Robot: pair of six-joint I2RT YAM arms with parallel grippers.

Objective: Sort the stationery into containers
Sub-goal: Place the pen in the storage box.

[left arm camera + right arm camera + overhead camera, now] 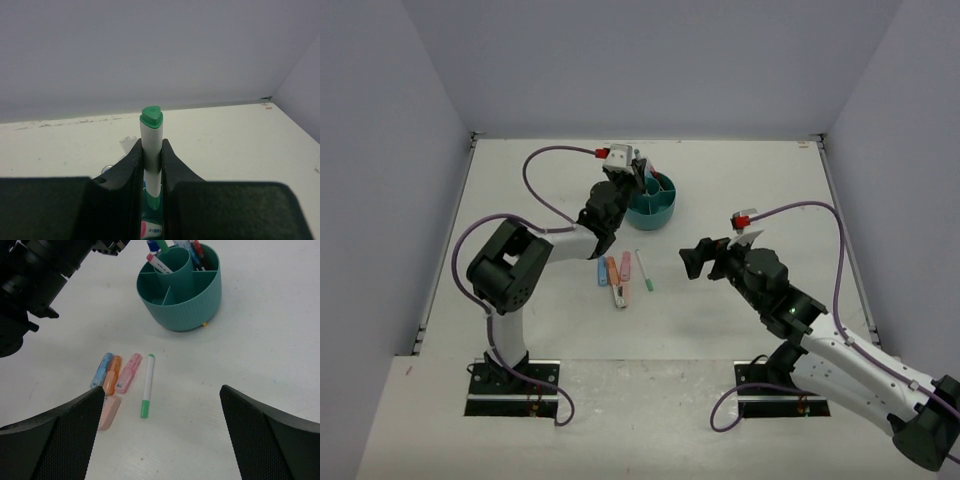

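Between left fingers (129,167), green-capped pen (151,142) (upright)

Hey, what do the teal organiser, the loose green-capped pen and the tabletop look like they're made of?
Organiser: likely moulded plastic, matte; fine vertical ribs on its wall. Loose pen: probably plastic, smooth white barrel, green cap. Tabletop: white painted board, perhaps wood; faint streaks and scuffs show, so uncertain.

Flat white table (750,190), its matt surface lightly scuffed, bounded on the left, far and right sides by plain pale grey-lilac wall panels (650,60) that stand upright along its edges.
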